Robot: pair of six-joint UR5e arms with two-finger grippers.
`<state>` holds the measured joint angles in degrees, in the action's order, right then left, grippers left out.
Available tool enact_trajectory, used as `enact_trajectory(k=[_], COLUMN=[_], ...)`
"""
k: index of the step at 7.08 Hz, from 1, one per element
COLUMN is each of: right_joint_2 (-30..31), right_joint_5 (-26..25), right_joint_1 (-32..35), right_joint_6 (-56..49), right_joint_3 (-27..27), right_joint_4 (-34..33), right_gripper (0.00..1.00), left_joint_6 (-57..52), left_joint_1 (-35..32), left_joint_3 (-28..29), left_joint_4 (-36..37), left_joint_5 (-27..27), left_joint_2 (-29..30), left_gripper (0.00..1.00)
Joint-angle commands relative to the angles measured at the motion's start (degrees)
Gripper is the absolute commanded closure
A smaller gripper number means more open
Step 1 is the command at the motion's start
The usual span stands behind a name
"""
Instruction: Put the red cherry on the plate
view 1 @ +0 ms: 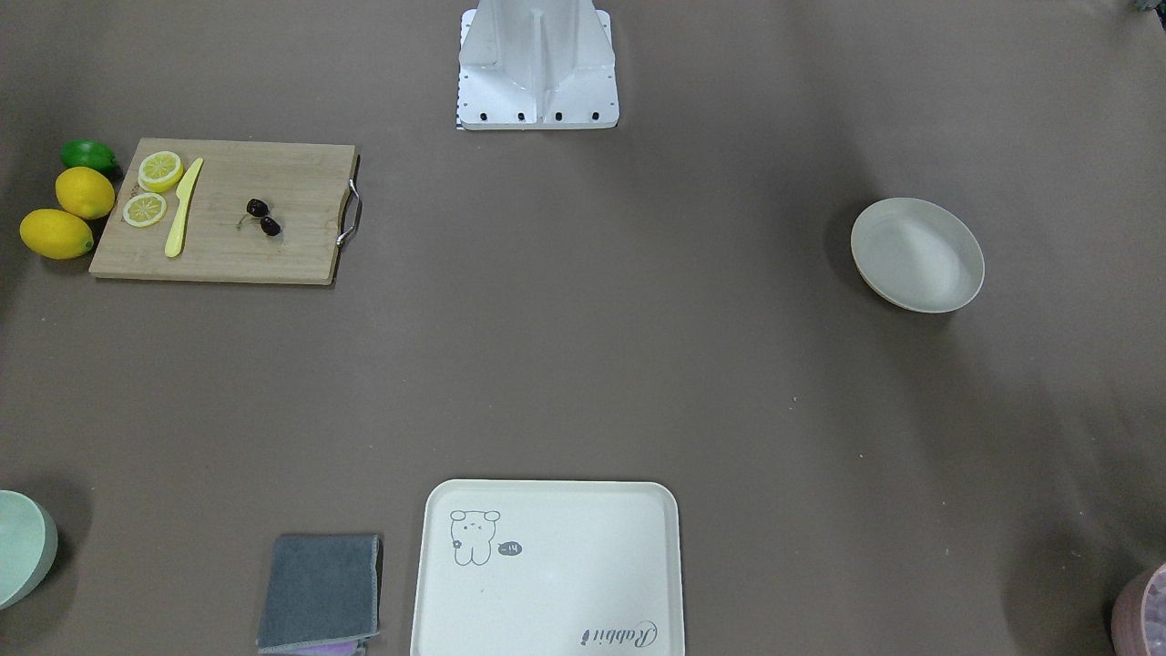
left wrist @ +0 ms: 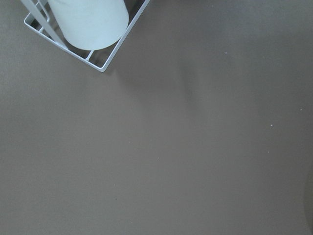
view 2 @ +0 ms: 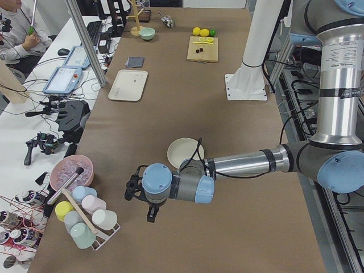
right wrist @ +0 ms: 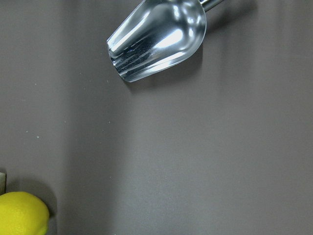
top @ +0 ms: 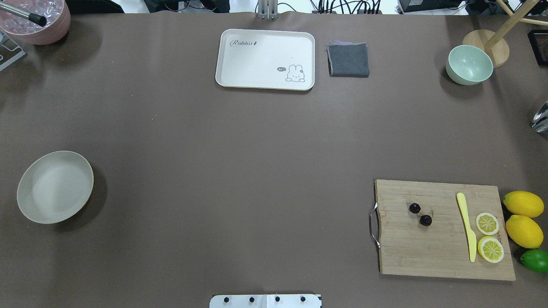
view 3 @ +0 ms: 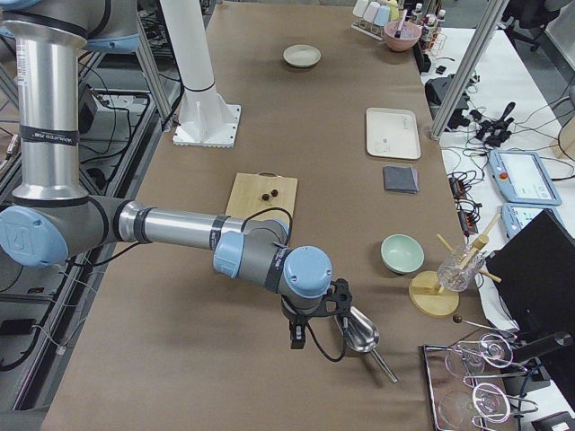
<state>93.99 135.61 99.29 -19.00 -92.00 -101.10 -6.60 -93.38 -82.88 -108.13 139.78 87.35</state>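
The red cherry, a pair of dark round fruits on thin stems, lies on a wooden cutting board at the robot's right. It also shows on the board in the front-facing view. The cream plate sits bare on the table at the robot's far left. My left gripper hangs over the table beyond the plate, near a cup rack. My right gripper hangs past the board, beside a metal scoop. Both show only in side views, so I cannot tell whether they are open or shut.
On the board lie a yellow knife and two lemon slices; two lemons and a lime sit beside it. A rabbit tray, grey cloth, green bowl, pink bowl, scoop and cup rack line the far edge and ends.
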Motion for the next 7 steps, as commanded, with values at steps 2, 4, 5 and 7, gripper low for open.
enact_trajectory(k=[2,4,5,7], right_joint_2=[0.1,1.1,2.2,4.7], right_joint_5=[-0.2,0.2,0.3,0.9], right_joint_1=[-0.3,-0.2,-0.3,-0.3], right_joint_6=[0.8,0.8,0.8,0.7], right_joint_3=[0.2,-0.1,0.0,-1.1], right_joint_4=[-0.1,-0.4,-0.3,-0.4], right_gripper=[0.00,0.00,0.00,0.00], left_joint_6=[-0.2,0.1,0.0,3.7], left_joint_1=[0.1,0.3,0.7,1.6], left_joint_3=[0.4,0.5,0.3,-3.1], left_joint_4=[0.2,0.2,0.2,0.1], left_joint_5=[-0.4,-2.7,-1.8,9.4], left_joint_2=[-0.4,-2.0,-2.6,-5.3], left_gripper=[0.02,0.02,0.02,0.01])
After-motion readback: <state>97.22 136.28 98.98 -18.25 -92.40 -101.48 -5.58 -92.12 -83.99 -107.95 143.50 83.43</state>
